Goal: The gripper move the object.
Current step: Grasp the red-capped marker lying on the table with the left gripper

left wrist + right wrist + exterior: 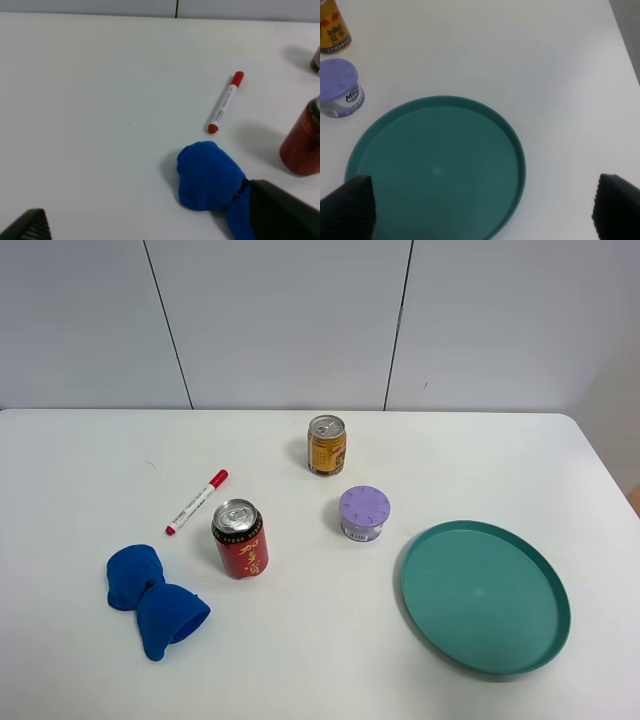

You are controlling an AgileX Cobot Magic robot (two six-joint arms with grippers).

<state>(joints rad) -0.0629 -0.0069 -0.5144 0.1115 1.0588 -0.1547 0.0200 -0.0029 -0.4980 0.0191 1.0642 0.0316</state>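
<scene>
The marker pen point(197, 502), slim and white with a red cap and a red end, lies flat on the white table, left of the red can point(240, 539). It also shows in the left wrist view point(225, 102), beyond the blue cloth. My left gripper point(150, 207) is open and empty, its fingertips point(282, 210) wide apart above the table near the cloth, well short of the pen. My right gripper point(480, 192) is open and empty above the green plate. Neither arm shows in the exterior high view.
A crumpled blue cloth point(152, 600) lies front left of the red can. A yellow can point(327, 445) stands further back. A purple-lidded jar point(363, 513) stands beside a round green plate point(430, 610) at the right.
</scene>
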